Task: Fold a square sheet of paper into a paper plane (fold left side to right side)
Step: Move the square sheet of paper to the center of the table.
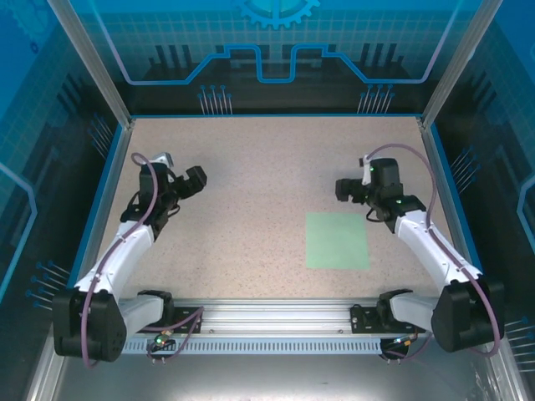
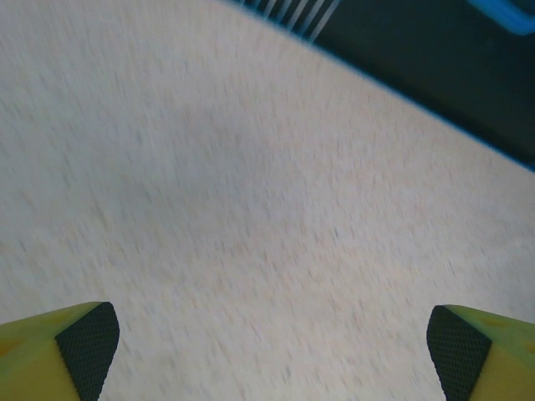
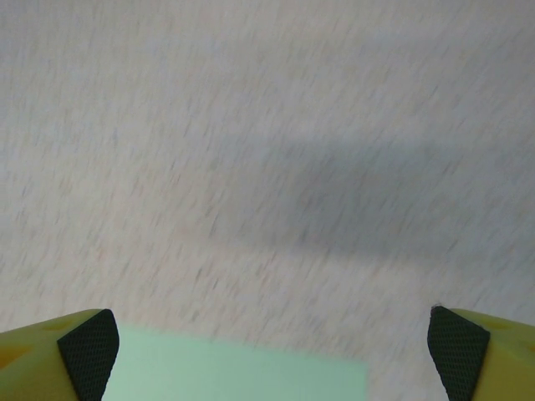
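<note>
Folding not begun — the square sheet of paper (image 1: 337, 241) lies flat and uncreased on the table (image 1: 251, 159), right of centre, just beside the right gripper (image 1: 345, 189). It and the left gripper (image 1: 195, 180) both gape wide, empty. Next, by my judgement: catch the sheet's left edge and carry it rightward.

Speckled beige tabletop (image 1: 251, 209), blue edging (image 1: 276, 115) around it. 2 aluminium posts (image 1: 88, 58) at far corners. Blue circuit-print backdrop (image 1: 334, 38) behind.
</note>
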Robot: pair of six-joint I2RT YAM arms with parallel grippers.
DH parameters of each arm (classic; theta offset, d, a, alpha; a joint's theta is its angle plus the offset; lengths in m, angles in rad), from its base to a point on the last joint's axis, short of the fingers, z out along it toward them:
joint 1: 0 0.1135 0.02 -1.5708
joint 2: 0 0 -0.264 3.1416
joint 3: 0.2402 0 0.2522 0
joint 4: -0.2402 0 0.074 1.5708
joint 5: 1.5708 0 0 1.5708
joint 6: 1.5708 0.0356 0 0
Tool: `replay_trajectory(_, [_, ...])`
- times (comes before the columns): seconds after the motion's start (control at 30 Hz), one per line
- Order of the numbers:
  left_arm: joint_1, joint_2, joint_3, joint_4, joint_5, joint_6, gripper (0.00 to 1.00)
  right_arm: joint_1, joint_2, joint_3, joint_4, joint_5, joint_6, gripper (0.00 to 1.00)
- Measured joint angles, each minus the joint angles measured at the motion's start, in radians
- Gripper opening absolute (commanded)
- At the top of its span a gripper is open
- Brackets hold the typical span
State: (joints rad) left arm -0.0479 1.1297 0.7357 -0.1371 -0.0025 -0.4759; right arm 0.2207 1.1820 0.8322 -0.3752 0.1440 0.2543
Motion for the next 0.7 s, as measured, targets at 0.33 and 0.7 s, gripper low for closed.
replay_trajectory(0.33, [-0.099,0.093,0.003,-0.173,0.132,-0.118,0.99,0.158,0.241,0.007,-0.296,0.018,0.121,0.99])
replay_trajectory(0.7, [-0.126,0.108,0.006,-0.209,0.131,-0.121,0.99,0.221,0.506,0.136,-0.311,0.013,0.147,0.99])
